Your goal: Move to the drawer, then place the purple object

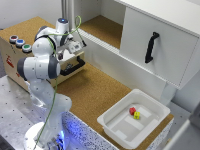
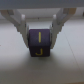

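In the wrist view a purple cube with yellow markings (image 2: 38, 44) is clamped between my two white fingers (image 2: 22, 25); my gripper (image 2: 39, 36) is shut on it over a pale blurred surface. In the exterior view my gripper (image 1: 75, 46) hangs above the right end of the wooden box (image 1: 12, 59), just over the drawer (image 1: 76, 63) with its wide black bar handle (image 1: 72, 67). My arm hides most of the drawer front, and I cannot make out the cube in that view.
Three coloured buttons (image 1: 19, 43) sit on top of the box. A large white door with a black handle (image 1: 151, 47) stands at the exterior view's right. A white tray (image 1: 120, 122) holds a red piece (image 1: 132, 110) and a yellow piece (image 1: 136, 115).
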### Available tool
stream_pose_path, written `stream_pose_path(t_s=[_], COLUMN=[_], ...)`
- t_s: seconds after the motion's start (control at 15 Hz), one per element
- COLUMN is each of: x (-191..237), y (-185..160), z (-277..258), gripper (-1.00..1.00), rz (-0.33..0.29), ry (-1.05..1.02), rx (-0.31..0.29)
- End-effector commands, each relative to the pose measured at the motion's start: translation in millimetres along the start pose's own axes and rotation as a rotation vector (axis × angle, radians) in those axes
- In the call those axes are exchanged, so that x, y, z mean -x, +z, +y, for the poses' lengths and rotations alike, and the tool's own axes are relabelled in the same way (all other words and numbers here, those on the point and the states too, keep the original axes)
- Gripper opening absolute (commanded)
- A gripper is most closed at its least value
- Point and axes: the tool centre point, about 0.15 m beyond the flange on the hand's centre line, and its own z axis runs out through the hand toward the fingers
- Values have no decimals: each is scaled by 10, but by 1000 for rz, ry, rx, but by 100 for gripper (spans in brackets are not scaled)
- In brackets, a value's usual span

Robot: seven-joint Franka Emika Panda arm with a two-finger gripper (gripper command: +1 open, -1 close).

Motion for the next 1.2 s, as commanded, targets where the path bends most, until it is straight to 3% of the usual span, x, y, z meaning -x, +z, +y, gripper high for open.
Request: stream_pose_path(t_s=[0.0,0.47,0.67,0.87,1.13], x=[-85,-31,117,241,534], y=[-284,-868,-976,-1188,-1375], z=[-166,-361,-351,-299,-202], gripper=[100,100,100,100,100], rz=[-17,72,51,48,100], ry=[5,96,213,415,825], rx=[98,174,198,276,256])
